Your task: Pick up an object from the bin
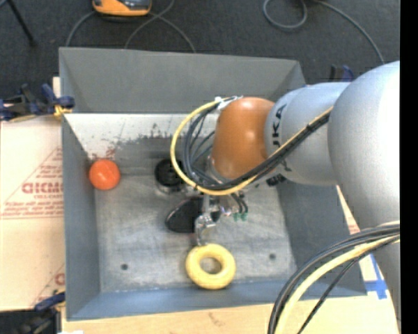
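Note:
My gripper hangs low in the middle of the bin, under the orange wrist cover. It sits at the right edge of a flat black oval thing and just above a yellow ring that lies near the bin's front wall. Whether it touches either one I cannot make out. A round black thing lies a little behind and to the left, partly hidden by the cables.
An orange ball rests by the left wall, toward the back. The arm and its cable loops cover the back right part of the bin. Bare floor shows at the front left.

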`<state>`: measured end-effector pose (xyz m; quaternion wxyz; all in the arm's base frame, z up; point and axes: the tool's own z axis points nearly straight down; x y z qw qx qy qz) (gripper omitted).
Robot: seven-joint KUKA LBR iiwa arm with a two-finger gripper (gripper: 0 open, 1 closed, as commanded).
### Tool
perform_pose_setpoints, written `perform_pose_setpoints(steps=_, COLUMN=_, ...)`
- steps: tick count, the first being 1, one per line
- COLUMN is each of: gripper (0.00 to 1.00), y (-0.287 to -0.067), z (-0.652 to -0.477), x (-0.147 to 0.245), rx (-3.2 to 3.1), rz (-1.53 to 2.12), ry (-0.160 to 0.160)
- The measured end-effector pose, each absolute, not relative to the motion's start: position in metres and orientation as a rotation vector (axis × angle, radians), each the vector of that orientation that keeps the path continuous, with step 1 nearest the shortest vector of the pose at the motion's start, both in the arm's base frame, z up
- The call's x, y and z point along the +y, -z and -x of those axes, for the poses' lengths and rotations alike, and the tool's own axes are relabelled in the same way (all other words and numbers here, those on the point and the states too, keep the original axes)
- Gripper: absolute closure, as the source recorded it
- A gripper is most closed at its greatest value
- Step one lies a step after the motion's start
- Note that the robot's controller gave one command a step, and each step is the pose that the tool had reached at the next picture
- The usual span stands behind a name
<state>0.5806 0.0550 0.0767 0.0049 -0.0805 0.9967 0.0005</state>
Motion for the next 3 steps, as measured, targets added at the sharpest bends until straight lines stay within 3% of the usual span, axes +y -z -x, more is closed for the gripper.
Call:
perform_pose_setpoints(steps=1, gripper=1.00, y=-0.0818, z=-0.5803, x=0.0539, rx=3.124, rz=0.250, ry=0.000)
perform_pose_setpoints(steps=3, gripper=1.00, y=-0.0825, z=-0.5801, x=0.0538, rx=3.125, rz=0.250, ry=0.000)
